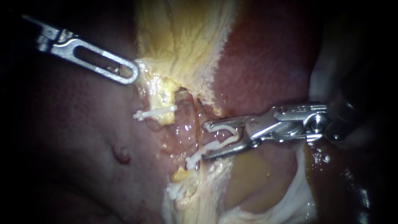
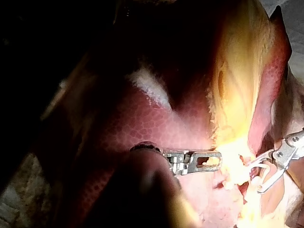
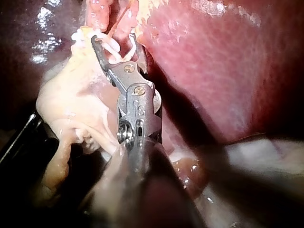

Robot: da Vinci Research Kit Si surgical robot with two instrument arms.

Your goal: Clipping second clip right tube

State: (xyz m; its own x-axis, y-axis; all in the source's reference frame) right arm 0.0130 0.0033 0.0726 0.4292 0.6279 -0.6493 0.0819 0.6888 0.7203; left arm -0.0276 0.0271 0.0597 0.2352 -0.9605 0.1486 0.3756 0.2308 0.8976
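Note:
My right instrument [image 1: 206, 141] comes in from the right. Its jaws stand apart with an open white clip [image 1: 215, 145] held between them. The clip's mouth is at a thin orange tube [image 1: 198, 120], and its lower arm reaches past that tube. Another white clip [image 1: 154, 112] sits across the tissue further left. At the upper left, my left instrument [image 1: 132, 74] has its windowed jaws shut on the edge of the yellow gallbladder [image 1: 182, 41]. The right wrist view shows the right instrument [image 3: 115, 42] with the clip [image 3: 114, 46] against pale tissue. The left wrist view shows the left instrument [image 2: 216, 160] and the right instrument [image 2: 263, 173] beyond it.
Dark red liver [image 1: 269, 62] lies right of the gallbladder and also at the left [image 1: 74, 137]. Pale yellow-white tissue [image 1: 195, 195] hangs below the tubes. A whitish fold [image 1: 298, 195] runs under the right instrument's shaft.

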